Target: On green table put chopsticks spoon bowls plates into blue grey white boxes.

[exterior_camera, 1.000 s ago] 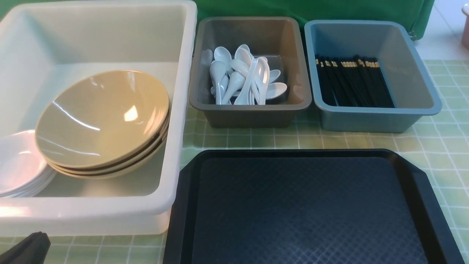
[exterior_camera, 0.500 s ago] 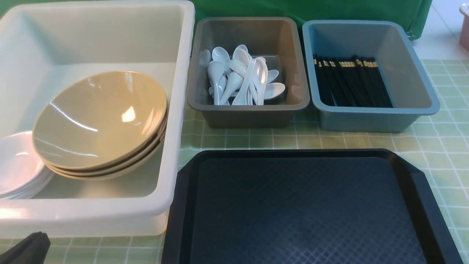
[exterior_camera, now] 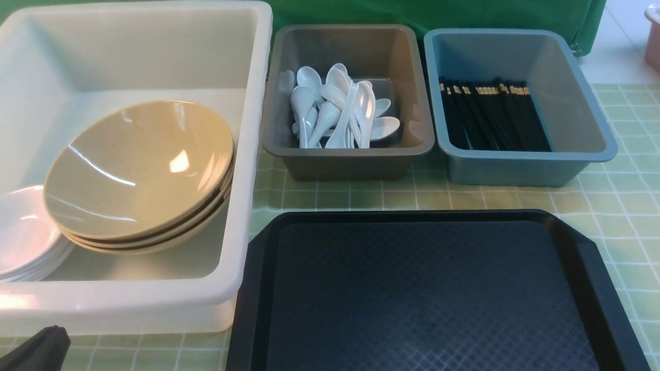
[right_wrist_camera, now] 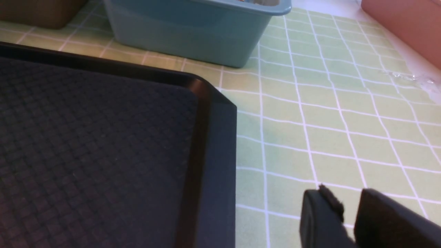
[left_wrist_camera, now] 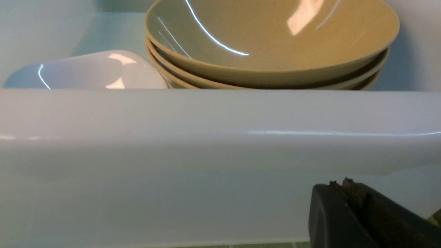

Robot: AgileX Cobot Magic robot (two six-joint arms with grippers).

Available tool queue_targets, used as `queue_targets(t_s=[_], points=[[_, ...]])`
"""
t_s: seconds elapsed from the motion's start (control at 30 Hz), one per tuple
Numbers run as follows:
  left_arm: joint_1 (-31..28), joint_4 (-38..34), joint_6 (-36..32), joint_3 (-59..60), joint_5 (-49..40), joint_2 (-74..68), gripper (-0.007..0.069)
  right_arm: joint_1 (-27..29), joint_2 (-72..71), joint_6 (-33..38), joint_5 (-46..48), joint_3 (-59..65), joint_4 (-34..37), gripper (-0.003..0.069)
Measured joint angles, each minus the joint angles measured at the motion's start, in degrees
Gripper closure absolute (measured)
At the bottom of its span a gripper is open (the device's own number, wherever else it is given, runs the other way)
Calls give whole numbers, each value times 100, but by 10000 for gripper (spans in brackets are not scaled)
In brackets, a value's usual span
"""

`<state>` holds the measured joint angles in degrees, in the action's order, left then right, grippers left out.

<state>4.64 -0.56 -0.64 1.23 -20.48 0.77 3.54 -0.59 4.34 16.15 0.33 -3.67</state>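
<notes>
Stacked bowls (exterior_camera: 138, 172) and plates (exterior_camera: 26, 234) are held in the white box (exterior_camera: 247, 154), frame left; spoons (exterior_camera: 340, 111) in the brownish-grey box (exterior_camera: 346, 154), centre; chopsticks (exterior_camera: 492, 116) in the blue box (exterior_camera: 526, 167), upper right. Left fingers (left_wrist_camera: 348, 187) are seen clenched, empty, outside the white box; right fingers (right_wrist_camera: 327, 206) are seen slightly parted, empty, over the green surface (right_wrist_camera: 327, 113) beside the black tray (right_wrist_camera: 103, 137).

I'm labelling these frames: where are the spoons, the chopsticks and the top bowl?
spoons (exterior_camera: 337, 111): front view, middle of the pile.
chopsticks (exterior_camera: 492, 121): front view, mid-length of the bundle.
top bowl (exterior_camera: 136, 167): front view, its inner surface.

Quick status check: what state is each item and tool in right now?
bowls: stacked in white box
plates: stacked beside bowls
spoons: piled in brownish-grey box
chopsticks: lying in blue box
black tray: empty
left tool: shut
right tool: slightly open, empty
</notes>
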Motion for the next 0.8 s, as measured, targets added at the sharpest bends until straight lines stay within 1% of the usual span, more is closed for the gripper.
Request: queue_targets(t_s=[0.23, 0.8], points=[[0, 0, 0, 25, 225, 0, 626, 0, 0, 0, -1, 0, 0, 486], [0, 0, 0, 25, 238, 0, 626, 0, 0, 0, -1, 0, 0, 475]])
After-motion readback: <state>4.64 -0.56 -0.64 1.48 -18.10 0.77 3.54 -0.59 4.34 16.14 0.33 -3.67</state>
